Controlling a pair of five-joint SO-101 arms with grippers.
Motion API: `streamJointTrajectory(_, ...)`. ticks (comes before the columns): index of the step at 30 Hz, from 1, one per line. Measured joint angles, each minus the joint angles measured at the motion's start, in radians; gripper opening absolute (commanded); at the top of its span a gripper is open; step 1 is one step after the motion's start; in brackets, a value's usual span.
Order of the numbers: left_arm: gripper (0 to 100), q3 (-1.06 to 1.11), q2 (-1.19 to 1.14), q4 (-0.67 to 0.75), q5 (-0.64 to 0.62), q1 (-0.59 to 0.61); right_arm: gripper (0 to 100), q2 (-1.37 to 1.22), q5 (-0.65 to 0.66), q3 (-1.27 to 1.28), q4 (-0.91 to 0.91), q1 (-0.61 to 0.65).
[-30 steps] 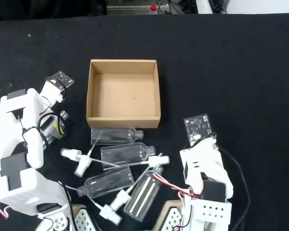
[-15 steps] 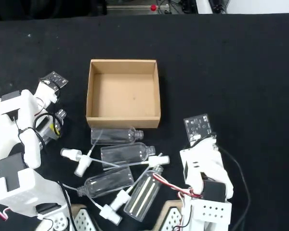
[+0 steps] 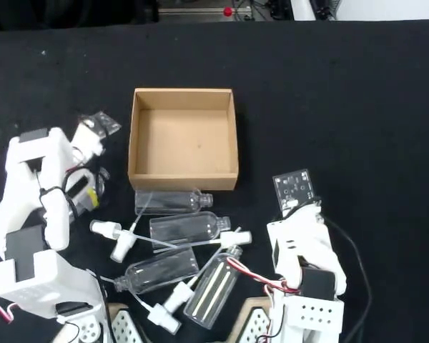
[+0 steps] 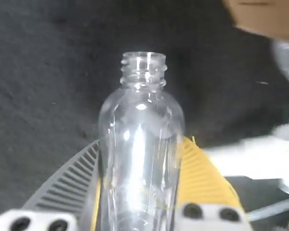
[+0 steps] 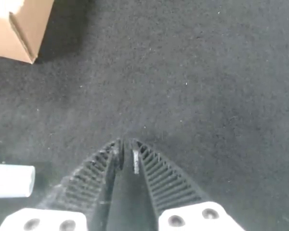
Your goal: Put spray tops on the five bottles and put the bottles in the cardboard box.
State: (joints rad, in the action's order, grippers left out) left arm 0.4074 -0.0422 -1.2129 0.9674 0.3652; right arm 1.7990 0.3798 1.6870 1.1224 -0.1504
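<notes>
left pincer [image 4: 140,161] clamped on uncapped bottle [image 4: 142,106], neck pointing out past fingertips, beside box [image 3: 183,176] | right pincer [image 5: 127,149] closed, empty, over bare worktop [image 5: 207,72] | spray top [image 3: 237,236] nearer right arm

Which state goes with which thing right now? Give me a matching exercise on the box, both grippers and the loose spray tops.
1. cardboard box
2. left gripper
3. right gripper
4. loose spray tops

A. shut, holding nothing
B. lying on the table among bottles
C. nothing inside
D. shut on an uncapped bottle

Pairs: 1-C, 2-D, 3-A, 4-B.
</notes>
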Motion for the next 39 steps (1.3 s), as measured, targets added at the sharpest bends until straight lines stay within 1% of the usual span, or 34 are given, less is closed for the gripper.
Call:
streamJointTrajectory(5, 3, -0.184, 0.015, -0.207, -0.186, 0.023, 1.5, 0.000, 0.000, 0.000, 0.000, 0.000)
streamJointTrajectory(8, 3, -0.259, 0.092, -0.330, -0.252, 0.097, 1.6, 0.000, 0.017, -0.002, 0.000, 0.000)
streamJointTrajectory(11, 3, -0.267, 0.210, -0.377, -0.264, 0.207, 1.6, 0.000, 0.066, -0.072, 0.029, 0.000)
streamJointTrajectory(15, 3, -0.193, 0.397, -0.381, -0.265, 0.381, 1.6, 0.000, 0.117, -0.242, 0.072, 0.000)
streamJointTrajectory(16, 3, -0.161, 0.443, -0.362, -0.267, 0.428, 1.6, 0.000, 0.126, -0.287, 0.083, 0.000)
streamJointTrajectory(18, 3, -0.075, 0.522, -0.301, -0.267, 0.528, 1.6, 0.000, 0.133, -0.379, 0.095, 0.000)
streamJointTrajectory(20, 3, 0.032, 0.574, -0.203, -0.267, 0.615, 1.6, 0.000, 0.137, -0.473, 0.097, 0.003)
streamJointTrajectory(21, 3, 0.084, 0.588, -0.150, -0.267, 0.654, 1.6, -0.005, 0.138, -0.520, 0.100, 0.025)
streamJointTrajectory(25, 3, 0.247, 0.595, 0.057, -0.265, 0.792, 1.6, -0.206, 0.133, -0.712, 0.143, 0.192)
streamJointTrajectory(27, 3, 0.279, 0.595, 0.121, -0.262, 0.836, 1.6, -0.347, 0.094, -0.813, 0.167, 0.296)
streamJointTrajectory(30, 3, 0.285, 0.571, 0.170, -0.265, 0.884, 1.6, -0.572, 0.023, -0.961, 0.198, 0.479)
streamJointTrajectory(34, 3, 0.275, 0.483, 0.238, -0.270, 0.939, 2.6, -0.859, -0.058, -1.108, 0.206, 0.735)
streamJointTrajectory(37, 3, 0.207, 0.377, 0.259, -0.270, 0.985, 10.3, -1.048, -0.104, -1.181, 0.206, 0.898)
streamJointTrajectory(39, 3, 0.143, 0.295, 0.259, -0.270, 1.011, 15.8, -1.168, -0.117, -1.226, 0.192, 0.979)
